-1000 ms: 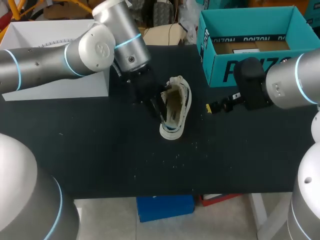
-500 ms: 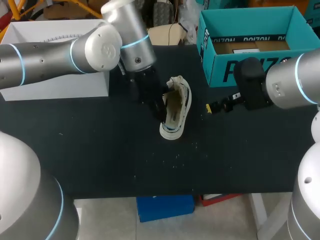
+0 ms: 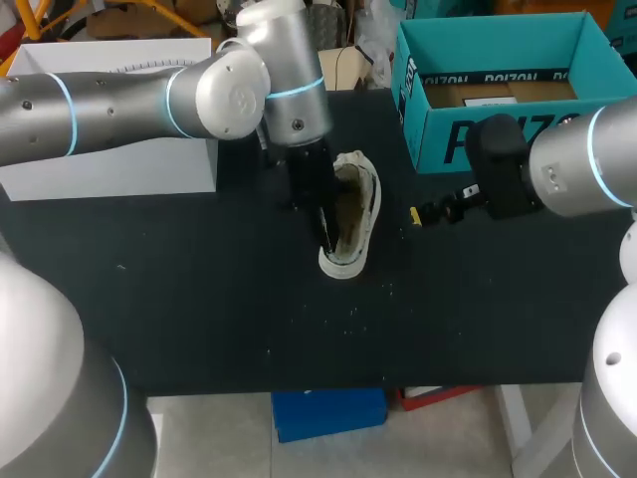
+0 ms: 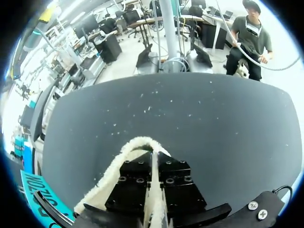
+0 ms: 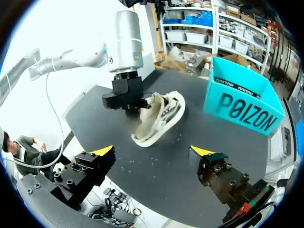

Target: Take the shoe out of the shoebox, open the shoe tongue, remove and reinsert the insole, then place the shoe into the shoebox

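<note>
A white low shoe [image 3: 354, 214] lies tilted on its side in the middle of the black table, its opening turned toward my left arm. My left gripper [image 3: 325, 231] comes down on the shoe's side wall. In the left wrist view its black fingers [image 4: 137, 183] stand pinched together on the shoe's fuzzy white rim [image 4: 124, 151]. My right gripper [image 3: 430, 212] hangs to the right of the shoe, open and empty. The right wrist view has the shoe [image 5: 159, 118] ahead of the right gripper [image 5: 153, 151]. The teal shoebox [image 3: 498, 139] stands open at the back right.
A white box [image 3: 109, 149] stands at the back left, partly behind my left arm. The teal shoebox [image 5: 242, 102] holds a cardboard insert. Small white crumbs dot the table [image 3: 199, 319] in front of the shoe.
My left arm has swung to the right and turned at the wrist, bringing its gripper closer over the shoe's side. The shoe has barely shifted. The right arm has not moved.
</note>
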Robot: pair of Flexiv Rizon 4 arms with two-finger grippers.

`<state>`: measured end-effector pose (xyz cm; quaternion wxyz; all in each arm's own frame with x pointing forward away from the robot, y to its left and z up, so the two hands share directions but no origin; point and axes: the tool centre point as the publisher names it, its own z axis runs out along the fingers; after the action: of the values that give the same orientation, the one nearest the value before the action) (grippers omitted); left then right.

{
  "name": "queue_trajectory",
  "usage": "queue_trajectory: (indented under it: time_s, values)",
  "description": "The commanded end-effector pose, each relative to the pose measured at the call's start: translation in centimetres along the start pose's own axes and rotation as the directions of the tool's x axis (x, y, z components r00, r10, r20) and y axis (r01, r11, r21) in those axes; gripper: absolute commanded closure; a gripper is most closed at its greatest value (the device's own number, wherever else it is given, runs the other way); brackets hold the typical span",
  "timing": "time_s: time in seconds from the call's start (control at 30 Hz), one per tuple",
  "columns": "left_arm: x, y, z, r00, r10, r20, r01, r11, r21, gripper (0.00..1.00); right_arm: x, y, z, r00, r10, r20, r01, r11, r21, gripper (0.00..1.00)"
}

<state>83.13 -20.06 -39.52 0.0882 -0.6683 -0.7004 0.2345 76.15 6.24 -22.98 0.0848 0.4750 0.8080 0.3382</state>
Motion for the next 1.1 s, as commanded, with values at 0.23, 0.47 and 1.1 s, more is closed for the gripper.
queue_trajectory:
  time_s: [0.23,0.47,1.1]
  values:
    - [-0.9,-1.3,-1.6,0.992,0.097,-0.078,-0.091,0.993,0.081,0.00,0.1,0.1,0.1,1.000,0.000,0.001,0.000,1.000,0.002,0.00]
    - [-2.3,-0.2,-3.4,0.992,0.120,0.046,-0.111,0.979,-0.168,1.00,0.1,0.1,0.1,1.000,0.000,0.001,0.000,1.000,0.002,0.00]
    - [-1.3,2.5,-2.1,0.979,0.203,-0.034,-0.197,0.881,-0.431,1.00,0.1,0.1,0.1,1.000,0.000,0.001,0.000,1.000,0.002,0.00]
